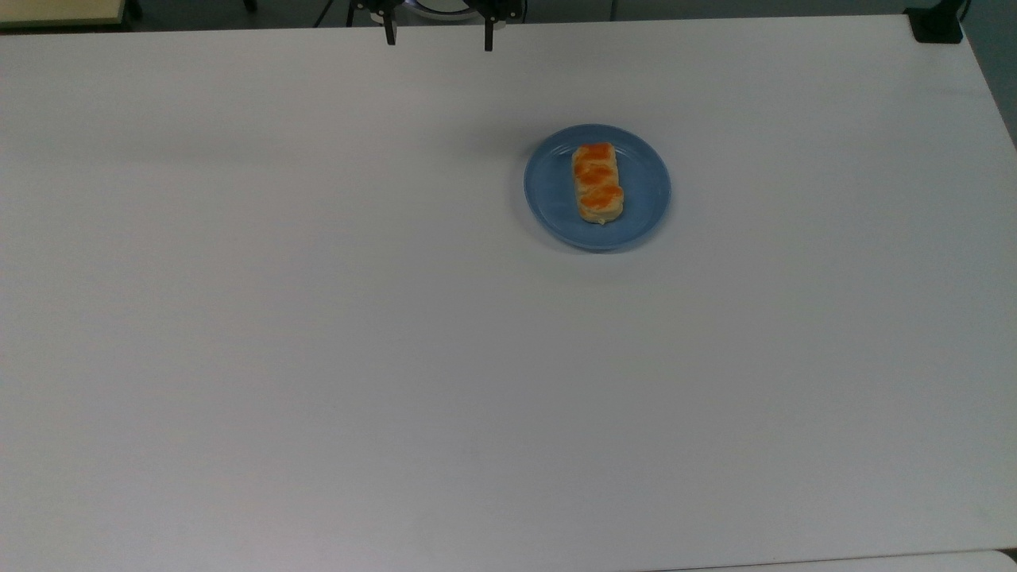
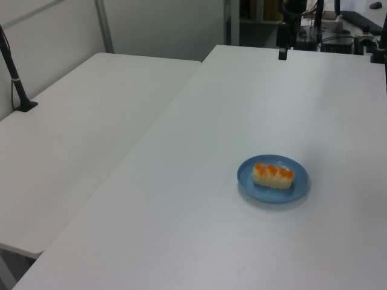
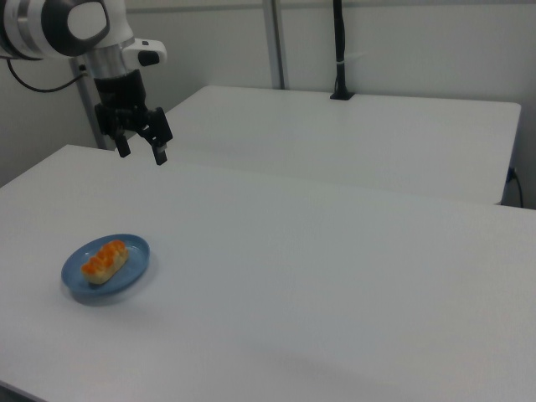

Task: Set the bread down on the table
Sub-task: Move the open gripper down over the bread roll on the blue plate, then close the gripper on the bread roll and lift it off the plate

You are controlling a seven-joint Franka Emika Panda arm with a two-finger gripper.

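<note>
While the bread (image 1: 597, 182) lies on the blue plate (image 1: 647, 206), nothing of my task is done.
Bread: lengthwise across the plate's middle, untouched.
My claw (image 3: 141, 152): spread wide, grasping nothing, hanging above the table's (image 1: 318, 357) far edge, well apart from the plate.
Left to do: reach, grip, lift, then set the bread on bare tabletop.
</note>
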